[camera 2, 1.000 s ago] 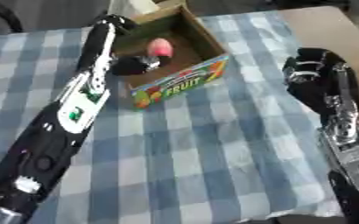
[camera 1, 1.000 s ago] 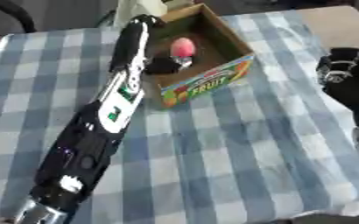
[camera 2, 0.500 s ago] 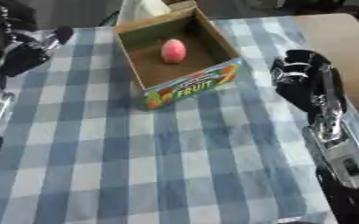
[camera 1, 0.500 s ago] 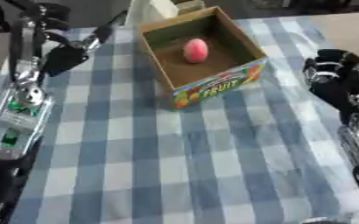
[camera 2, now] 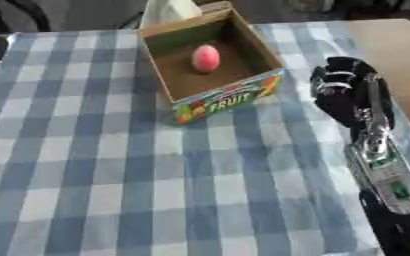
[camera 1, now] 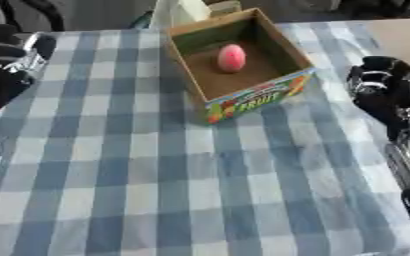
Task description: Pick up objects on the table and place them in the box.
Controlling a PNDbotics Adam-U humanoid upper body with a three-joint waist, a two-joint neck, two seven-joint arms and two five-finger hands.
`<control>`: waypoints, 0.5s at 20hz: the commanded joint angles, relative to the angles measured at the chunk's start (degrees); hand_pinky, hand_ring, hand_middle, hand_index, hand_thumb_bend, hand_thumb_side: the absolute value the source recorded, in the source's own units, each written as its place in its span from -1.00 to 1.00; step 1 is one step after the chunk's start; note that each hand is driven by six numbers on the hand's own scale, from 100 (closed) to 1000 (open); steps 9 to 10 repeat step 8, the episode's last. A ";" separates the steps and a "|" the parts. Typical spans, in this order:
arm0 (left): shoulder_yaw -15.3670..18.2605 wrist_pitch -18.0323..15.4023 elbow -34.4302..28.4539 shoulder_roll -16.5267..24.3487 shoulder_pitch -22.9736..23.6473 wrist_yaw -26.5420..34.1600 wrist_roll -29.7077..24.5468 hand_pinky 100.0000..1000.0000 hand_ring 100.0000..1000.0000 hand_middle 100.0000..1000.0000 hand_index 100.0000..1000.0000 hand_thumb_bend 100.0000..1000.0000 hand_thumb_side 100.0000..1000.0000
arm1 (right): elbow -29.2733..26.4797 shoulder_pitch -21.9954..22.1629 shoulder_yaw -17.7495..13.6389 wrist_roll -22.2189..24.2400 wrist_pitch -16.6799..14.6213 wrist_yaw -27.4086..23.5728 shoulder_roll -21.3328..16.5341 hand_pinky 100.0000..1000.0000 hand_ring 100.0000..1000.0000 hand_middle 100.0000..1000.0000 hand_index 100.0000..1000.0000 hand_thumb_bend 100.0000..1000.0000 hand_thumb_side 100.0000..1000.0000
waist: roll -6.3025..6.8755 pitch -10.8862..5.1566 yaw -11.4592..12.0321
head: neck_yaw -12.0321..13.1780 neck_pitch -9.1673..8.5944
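— One pink egg-shaped object (camera 1: 231,57) is already in the fruit box (camera 1: 270,94), on its floor. So this part looks done to me.

— And what is left to pick up?

— Nothing that I can see. On the checkered tablecloth (camera 1: 156,175) between my two hands no other object shows. I judge the task is at its end, or the rest lies outside the view.

— Where are your hands?

— My right hand (camera 2: 341,87) is beside the box, on its right, near but not touching. Its fingers are curled and hold nothing. My left hand (camera 1: 5,70) is well apart on the other side, at the edge; whether it is spread or closed I cannot tell.

— Does anything stand in the way?

— Only a pale object (camera 1: 179,11) behind the box, beyond both hands. It blocks no path.
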 commanded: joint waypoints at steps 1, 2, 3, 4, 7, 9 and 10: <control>1.25 -1.05 -0.78 1.24 0.14 1.17 -0.82 0.03 0.09 0.03 0.25 0.35 -0.47 | -0.70 -0.51 -0.70 -0.23 -0.10 -0.24 -0.99 0.12 0.21 0.15 0.31 -0.85 -0.97 | -0.11 -0.84 0.29 | -0.03 -0.24; 1.37 -1.35 -0.75 1.15 0.39 1.23 -1.38 0.03 0.09 0.03 0.24 0.34 -0.47 | -0.70 -0.49 -0.71 -0.23 -0.11 -0.23 -1.02 0.12 0.21 0.15 0.31 -0.85 -0.97 | -0.09 -0.82 0.33 | -0.02 -0.21; 1.52 -1.61 -0.71 1.08 0.58 1.21 -1.94 0.02 0.09 0.03 0.24 0.34 -0.48 | -0.68 -0.47 -0.74 -0.26 -0.10 -0.22 -1.05 0.12 0.21 0.15 0.31 -0.85 -0.97 | -0.07 -0.81 0.35 | -0.04 -0.15; 1.67 -1.81 -0.66 1.02 0.74 1.18 -2.34 0.02 0.09 0.02 0.24 0.33 -0.48 | -0.68 -0.45 -0.78 -0.30 -0.10 -0.22 -1.05 0.12 0.21 0.15 0.31 -0.85 -0.98 | -0.06 -0.80 0.38 | -0.04 -0.08; 1.97 -2.13 -0.52 0.83 1.27 1.20 -3.07 0.02 0.08 0.02 0.23 0.33 -0.48 | -0.67 -0.31 -0.84 -0.37 -0.12 -0.28 -0.97 0.12 0.21 0.15 0.31 -0.85 -0.98 | -0.09 -0.85 0.48 | -0.17 0.10; 2.05 -2.20 -0.49 0.76 1.44 1.22 -3.22 0.02 0.08 0.02 0.23 0.33 -0.48 | -0.68 -0.27 -0.84 -0.38 -0.13 -0.29 -0.98 0.12 0.21 0.15 0.31 -0.85 -0.97 | -0.10 -0.87 0.66 | -0.15 0.11; 2.05 -2.20 -0.49 0.76 1.44 1.22 -3.22 0.02 0.08 0.02 0.23 0.33 -0.48 | -0.68 -0.27 -0.84 -0.38 -0.13 -0.29 -0.98 0.12 0.21 0.15 0.31 -0.85 -0.97 | -0.10 -0.87 0.66 | -0.15 0.11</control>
